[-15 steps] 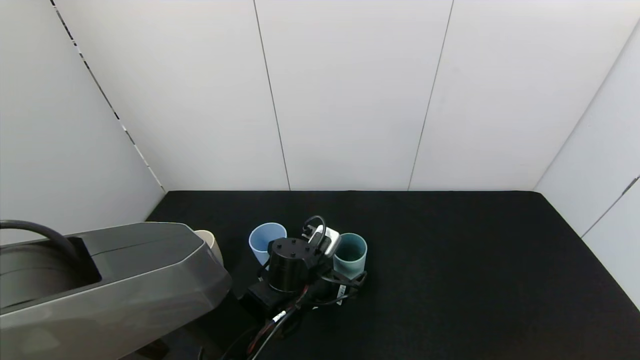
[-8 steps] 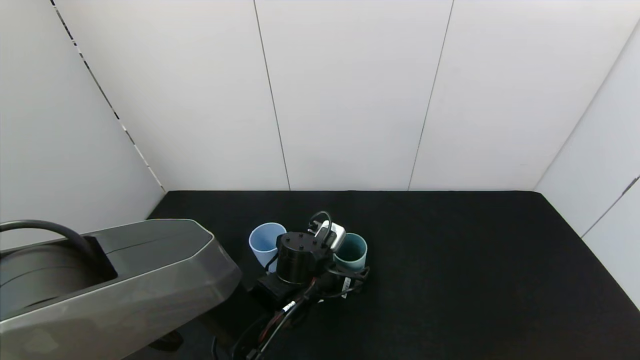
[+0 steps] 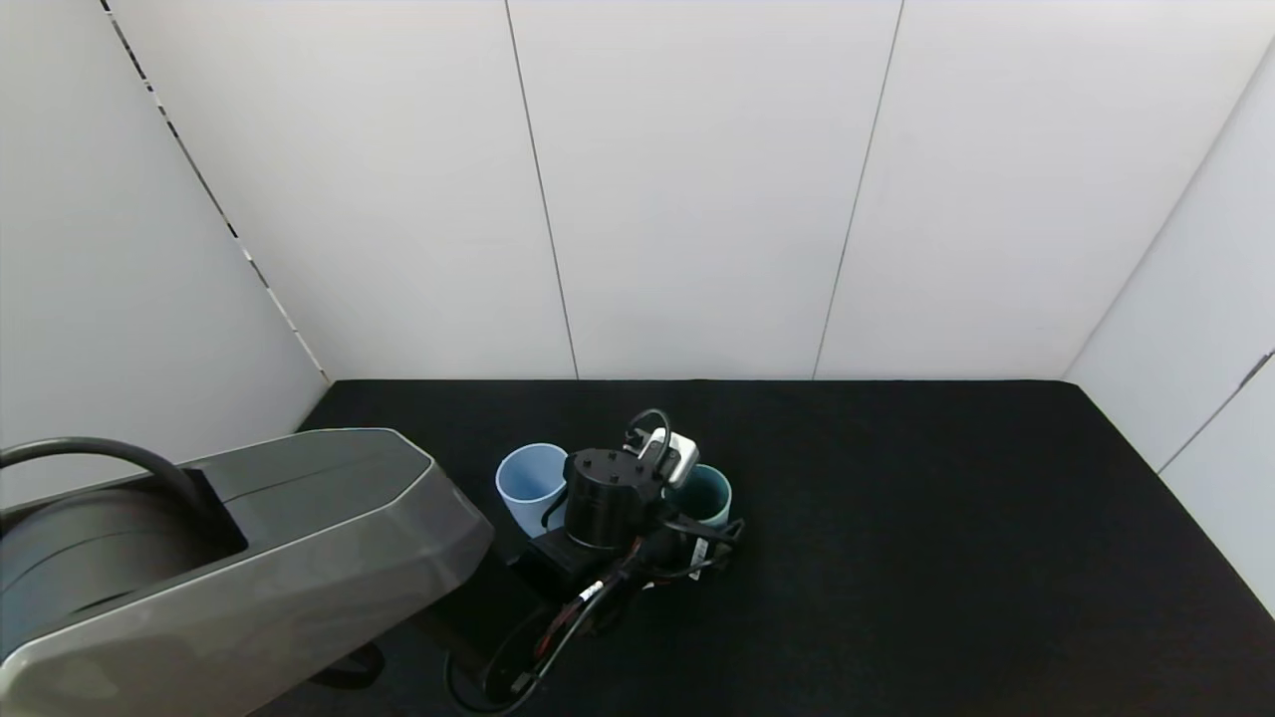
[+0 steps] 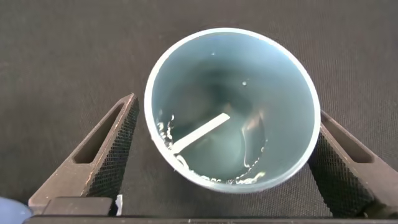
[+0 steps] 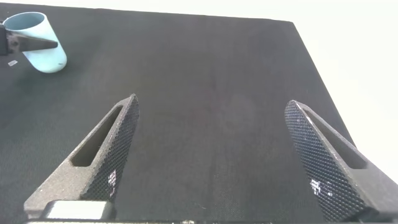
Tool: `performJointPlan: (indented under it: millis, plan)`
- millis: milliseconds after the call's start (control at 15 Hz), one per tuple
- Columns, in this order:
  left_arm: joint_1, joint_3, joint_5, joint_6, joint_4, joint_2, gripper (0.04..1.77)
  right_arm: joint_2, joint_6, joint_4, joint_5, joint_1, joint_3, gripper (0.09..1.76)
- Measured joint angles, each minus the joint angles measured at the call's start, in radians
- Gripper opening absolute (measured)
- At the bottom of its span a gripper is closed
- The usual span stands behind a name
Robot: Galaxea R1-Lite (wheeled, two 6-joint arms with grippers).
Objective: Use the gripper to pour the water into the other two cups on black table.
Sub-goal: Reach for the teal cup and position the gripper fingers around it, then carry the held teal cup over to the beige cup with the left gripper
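The teal cup [image 4: 231, 106] sits near the centre of the left wrist view, upright on the black table [image 3: 946, 558], with a shallow pool of water [image 4: 217, 140] in its bottom. Our left gripper [image 4: 230, 155] has its jaws spread wide on either side of the cup, the pads close to the wall but not clamped on it, so we hold nothing yet. We judge this to be the grasping step: the jaws must close squarely on the wall before we lift and tip. In the head view the light blue cup [image 3: 528, 483] stands just left of the gripper, below the frame's centre; the beige cup is hidden behind our grey arm [image 3: 249, 568] at lower left. Our right gripper [image 5: 221, 155] hangs open and empty over bare table. White panel walls [image 3: 697, 189] enclose the table.
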Motion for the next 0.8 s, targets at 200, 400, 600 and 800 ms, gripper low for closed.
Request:
performJointPlan:
  millis: [200,400,600,800]
  plan:
    - [0.000,-0.004,0.003,0.001,-0.003,0.003,1.61,0.000,0.000,0.000,0.000,0.000,0.000,1.71]
    - [-0.001,-0.004,0.004,0.002,-0.011,0.007,1.21,0.000,0.000,0.000,0.000,0.000,0.000,1.71]
    - [-0.001,-0.002,0.006,0.003,-0.014,0.010,1.17,0.000,0.000,0.000,0.000,0.000,0.000,1.71]
    - [-0.002,0.005,0.006,0.004,-0.012,0.004,1.17,0.000,0.000,0.000,0.000,0.000,0.000,1.71]
